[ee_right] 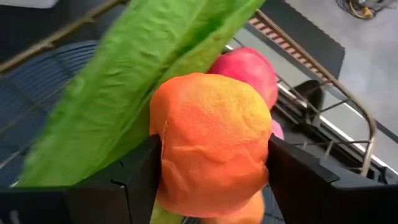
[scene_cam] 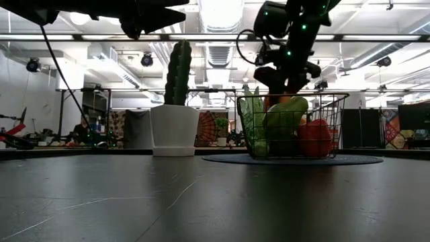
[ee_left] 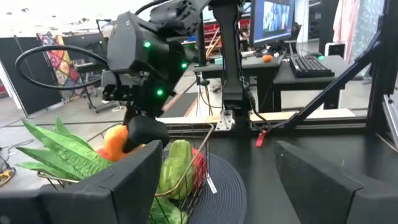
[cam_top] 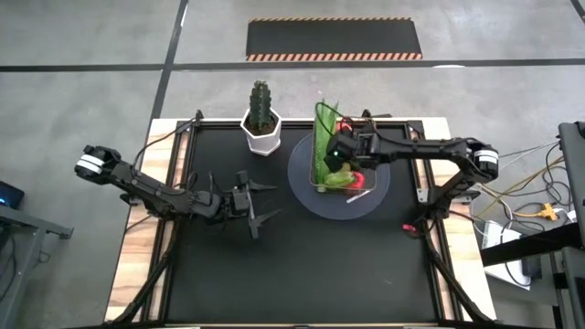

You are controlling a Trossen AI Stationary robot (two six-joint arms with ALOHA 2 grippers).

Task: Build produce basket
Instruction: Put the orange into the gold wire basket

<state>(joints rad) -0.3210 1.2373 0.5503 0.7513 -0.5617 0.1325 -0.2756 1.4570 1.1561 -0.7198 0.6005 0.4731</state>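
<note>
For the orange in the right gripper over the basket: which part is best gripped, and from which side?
Grip the orange across its widest middle, coming from above, as the right gripper does here with a finger on each flank. It is round and soft-looking, so a grip on the middle should not slip. The basket has wire walls and green leaves crowd one side, so only the top is open.

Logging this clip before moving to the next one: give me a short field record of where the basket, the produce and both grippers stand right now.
basket: wire basket on the round grey plate, right of the potted cactus
contents: green leafy produce, red piece
right gripper: right gripper over the basket, shut on the orange
left gripper: left gripper open, over the bare mat, holding nothing
</note>
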